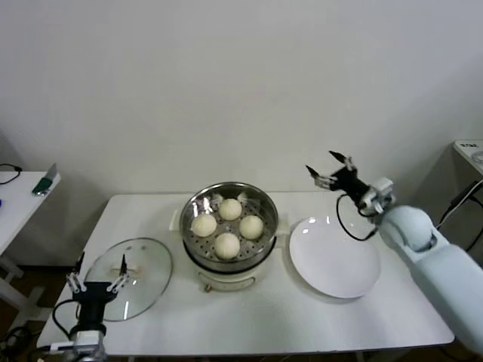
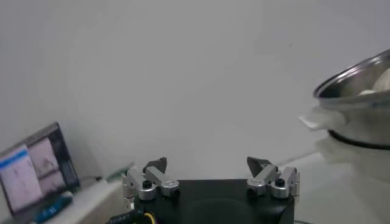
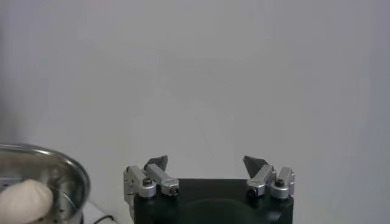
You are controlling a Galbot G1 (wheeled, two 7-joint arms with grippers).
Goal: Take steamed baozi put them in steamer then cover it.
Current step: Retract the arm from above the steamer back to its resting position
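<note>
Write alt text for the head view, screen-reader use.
Four steamed baozi sit in the uncovered steamer at the centre of a white table. Its glass lid lies flat to the left beside the open left gripper. An empty white plate lies to the right, with the open right gripper raised beyond it.

four baozi (image 1: 229,225), one steamer (image 1: 195,200), one lid (image 1: 147,275), one plate (image 1: 335,258), apparently.
</note>
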